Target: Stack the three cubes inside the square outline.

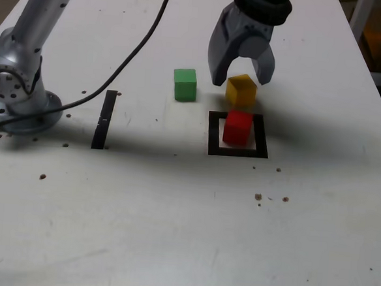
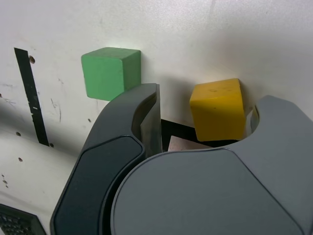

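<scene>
The red cube (image 1: 237, 128) stands inside the square outline (image 1: 214, 135). Just behind the outline's far edge sits the yellow cube (image 1: 240, 91), on the table. My gripper (image 1: 242, 80) hangs open over it, one finger on each side, neither touching it. In the wrist view the yellow cube (image 2: 217, 110) shows between the spread fingers of the gripper (image 2: 205, 98), beside a corner of the square outline (image 2: 173, 128). The green cube (image 1: 185, 84) rests alone toward the exterior view's left, and it also appears in the wrist view (image 2: 110, 72). The red cube is hidden in the wrist view.
A thin black strip (image 1: 103, 120) lies on the white table at the exterior view's left, near the arm's base (image 1: 15, 85). A black cable (image 1: 135, 51) runs across the table behind it. The table's edge (image 1: 377, 90) is at the right.
</scene>
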Controlling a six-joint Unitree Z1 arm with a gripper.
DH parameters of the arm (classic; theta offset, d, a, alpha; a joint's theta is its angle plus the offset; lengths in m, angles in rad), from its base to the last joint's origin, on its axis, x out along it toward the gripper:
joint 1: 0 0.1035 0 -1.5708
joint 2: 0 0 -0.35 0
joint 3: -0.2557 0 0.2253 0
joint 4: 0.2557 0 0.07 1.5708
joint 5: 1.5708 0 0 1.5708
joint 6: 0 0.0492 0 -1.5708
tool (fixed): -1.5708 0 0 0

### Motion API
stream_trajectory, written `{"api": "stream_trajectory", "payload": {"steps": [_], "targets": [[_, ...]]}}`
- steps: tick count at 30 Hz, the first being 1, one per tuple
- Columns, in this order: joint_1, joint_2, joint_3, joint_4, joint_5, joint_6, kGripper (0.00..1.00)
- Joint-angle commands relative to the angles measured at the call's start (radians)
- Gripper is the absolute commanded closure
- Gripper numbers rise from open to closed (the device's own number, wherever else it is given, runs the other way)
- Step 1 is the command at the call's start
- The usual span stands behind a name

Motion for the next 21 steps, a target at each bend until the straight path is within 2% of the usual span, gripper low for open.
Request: {"api": "stream_trajectory", "payload": {"steps": [1,14,18,21], "targets": [[-0.002,0.013,-0.008,-0.001,-0.004,0.0,0.29],[0.003,0.075,-0.025,-0.002,-0.009,0.005,0.3],[0.009,0.083,-0.018,0.0,-0.011,0.006,0.36],[0.015,0.084,-0.018,0.0,-0.002,0.008,0.46]]}}
